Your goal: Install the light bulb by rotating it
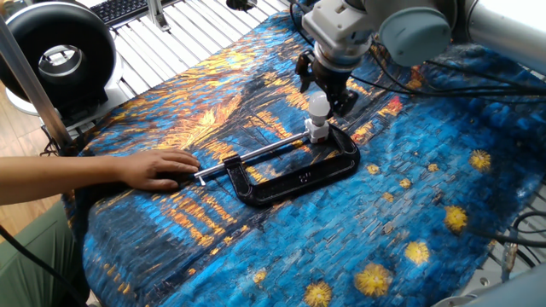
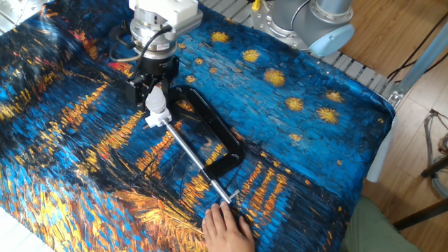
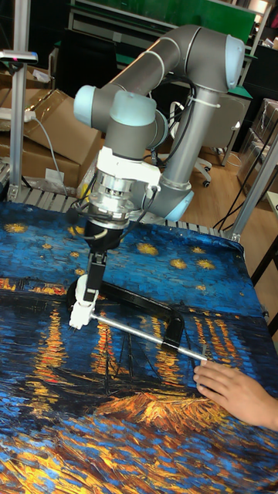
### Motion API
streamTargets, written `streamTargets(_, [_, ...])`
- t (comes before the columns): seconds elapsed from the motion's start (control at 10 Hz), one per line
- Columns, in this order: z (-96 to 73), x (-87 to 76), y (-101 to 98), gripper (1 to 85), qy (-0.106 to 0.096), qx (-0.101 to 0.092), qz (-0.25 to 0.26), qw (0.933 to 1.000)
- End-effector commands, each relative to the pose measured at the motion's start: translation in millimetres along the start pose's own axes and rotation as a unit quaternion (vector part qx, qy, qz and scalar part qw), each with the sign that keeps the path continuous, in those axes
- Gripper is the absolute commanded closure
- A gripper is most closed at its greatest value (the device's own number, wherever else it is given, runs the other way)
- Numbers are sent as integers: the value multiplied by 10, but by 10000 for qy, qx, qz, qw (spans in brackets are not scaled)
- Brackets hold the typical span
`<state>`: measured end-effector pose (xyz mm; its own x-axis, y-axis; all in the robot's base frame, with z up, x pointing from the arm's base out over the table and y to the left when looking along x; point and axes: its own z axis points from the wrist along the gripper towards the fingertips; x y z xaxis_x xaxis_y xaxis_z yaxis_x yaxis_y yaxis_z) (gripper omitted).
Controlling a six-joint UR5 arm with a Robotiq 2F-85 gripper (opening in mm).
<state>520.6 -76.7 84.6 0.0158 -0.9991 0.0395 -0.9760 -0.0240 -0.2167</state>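
One fixed view: light bulb (image 1: 318,105) upright on white socket block (image 1: 317,132) at black C-clamp (image 1: 294,175); gripper (image 1: 327,92) fingers either side of globe, apart from it. Person's hand (image 1: 160,169) presses screw handle.
Other fixed view: bulb (image 2: 155,101) exposed below open jaws; starry cloth (image 2: 294,140) beneath.
Tall fixed view: arm (image 3: 154,93) overhead; bulb (image 3: 81,296) partly hidden by finger.
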Motion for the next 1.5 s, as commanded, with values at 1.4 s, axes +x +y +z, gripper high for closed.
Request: streamTargets(1.4, [34,-67,220,190,-258,-434,246,9984])
